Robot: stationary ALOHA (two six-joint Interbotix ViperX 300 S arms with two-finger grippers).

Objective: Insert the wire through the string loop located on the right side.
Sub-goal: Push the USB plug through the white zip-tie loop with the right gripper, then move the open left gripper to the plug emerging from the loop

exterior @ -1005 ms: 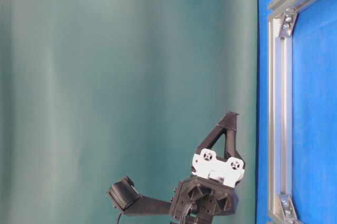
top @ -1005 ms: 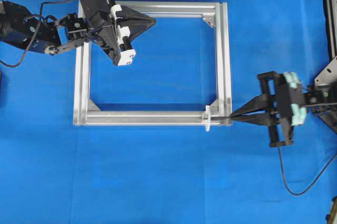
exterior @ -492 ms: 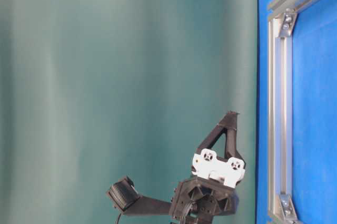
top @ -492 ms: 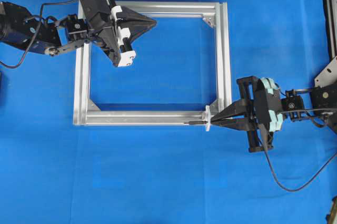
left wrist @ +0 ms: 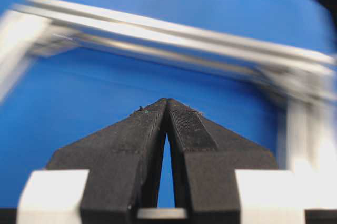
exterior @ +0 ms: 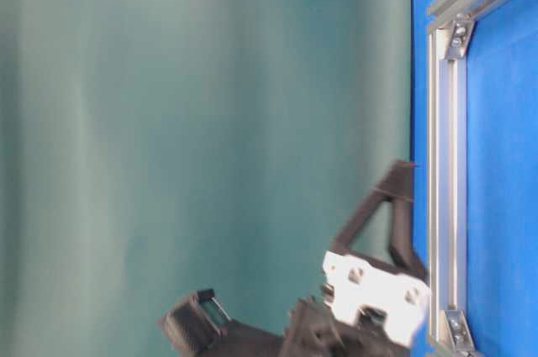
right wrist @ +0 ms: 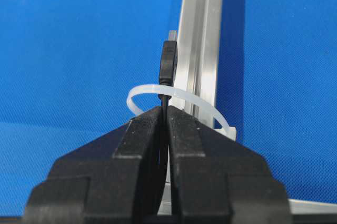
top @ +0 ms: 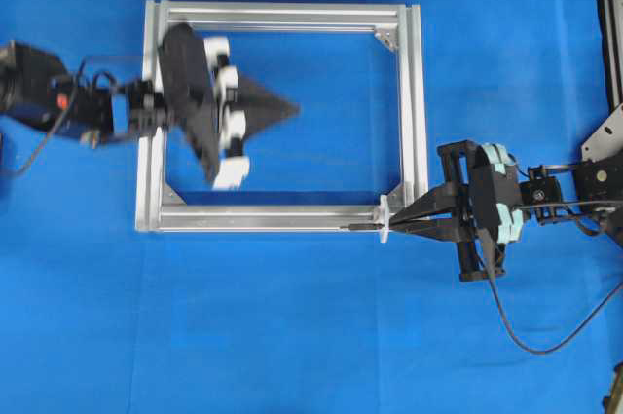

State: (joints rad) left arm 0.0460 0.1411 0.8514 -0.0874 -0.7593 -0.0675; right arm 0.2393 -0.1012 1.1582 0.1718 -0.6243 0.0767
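The right fingers [right wrist: 151,129] clench the wire [right wrist: 168,63], its plug already through the string loop [right wrist: 152,91] at the frame's [top: 414,93] lower right corner; the left fingers [left wrist: 181,124] are clenched empty.

We saw a blue table [top: 292,336] filling the view. A silver rectangular frame [top: 414,102] lay flat on it, upper centre.

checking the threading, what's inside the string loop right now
The plug end of the wire passes through the string loop, sticking out past it beside the frame rail. The right tool pinches the wire just behind the loop, hiding that stretch of cable.
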